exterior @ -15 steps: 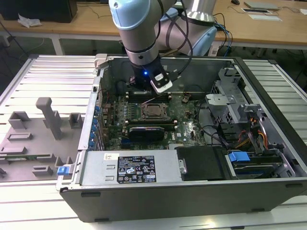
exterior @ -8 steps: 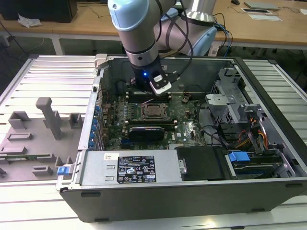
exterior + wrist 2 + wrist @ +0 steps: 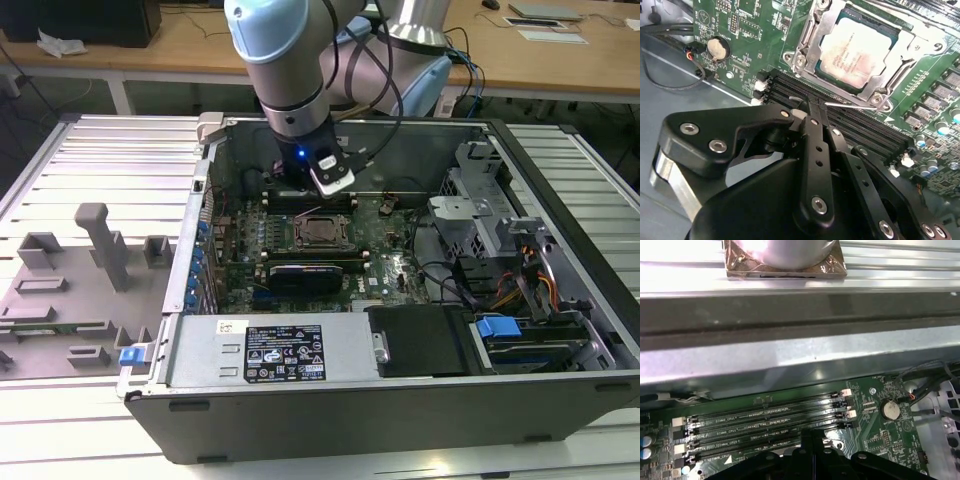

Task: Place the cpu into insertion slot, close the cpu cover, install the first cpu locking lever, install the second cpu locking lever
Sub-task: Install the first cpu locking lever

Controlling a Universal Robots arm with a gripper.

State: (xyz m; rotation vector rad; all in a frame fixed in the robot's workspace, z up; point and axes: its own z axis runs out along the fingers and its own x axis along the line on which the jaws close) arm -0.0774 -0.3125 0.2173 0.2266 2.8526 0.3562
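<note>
While the grey moulded tray (image 3: 90,270) sits on the ribbed metal counter (image 3: 100,150) at the exterior view's left, the work is inside the open case (image 3: 400,420). The tool (image 3: 812,106), black fingers (image 3: 812,135) pressed together, has its tip at a thin wire lever (image 3: 852,105). Just beside it the dull silver cpu (image 3: 857,47) lies in the insertion slot (image 3: 875,97), the shiny cpu cover (image 3: 809,40) closed flat over its edges. I judge a lever step in hand, wanting a steady, precise push.

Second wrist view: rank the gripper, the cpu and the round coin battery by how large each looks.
1. gripper: largest, though being nearest the camera enlarges it.
2. cpu: middle.
3. coin battery: smallest.
</note>
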